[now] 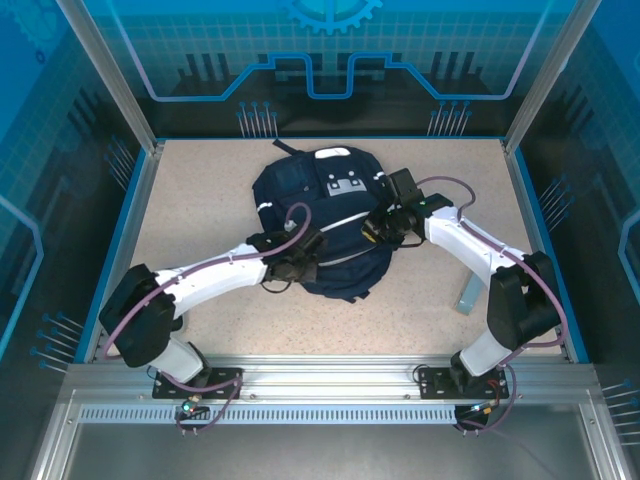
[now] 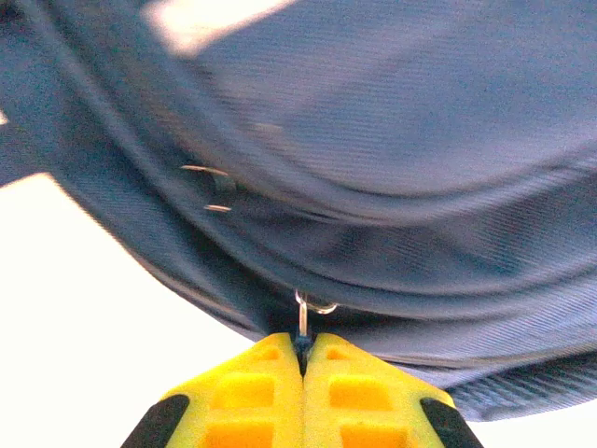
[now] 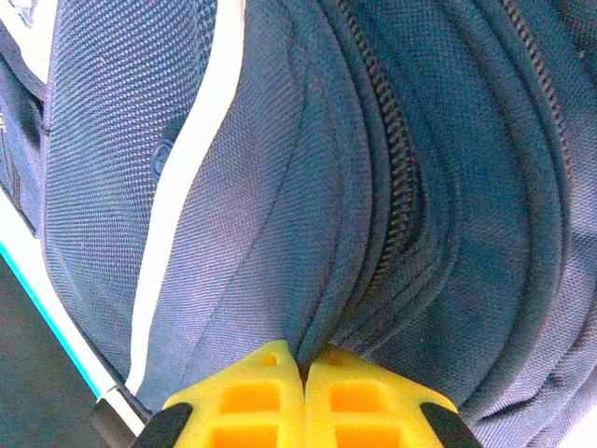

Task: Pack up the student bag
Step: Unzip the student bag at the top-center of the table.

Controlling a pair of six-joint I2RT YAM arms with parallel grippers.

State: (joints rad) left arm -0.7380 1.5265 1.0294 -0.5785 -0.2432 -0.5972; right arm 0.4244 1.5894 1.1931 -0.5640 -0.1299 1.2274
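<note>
Here, the left arm stretches low and inward, its left gripper (image 2: 302, 347) clamped on a thin metal zip pull (image 2: 303, 319) at the near-left edge of the large navy-blue fabric student bag (image 1: 300, 195), which lies mid-table on the speckled beige tabletop (image 1: 200, 200). The right arm elbows inward; the right gripper (image 3: 302, 359) pinches a fold of bag fabric beside a zip.

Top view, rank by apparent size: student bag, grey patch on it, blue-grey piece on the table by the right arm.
1. student bag, by far the largest.
2. grey patch and blue-grey piece: they look about alike, so not ranked.
</note>
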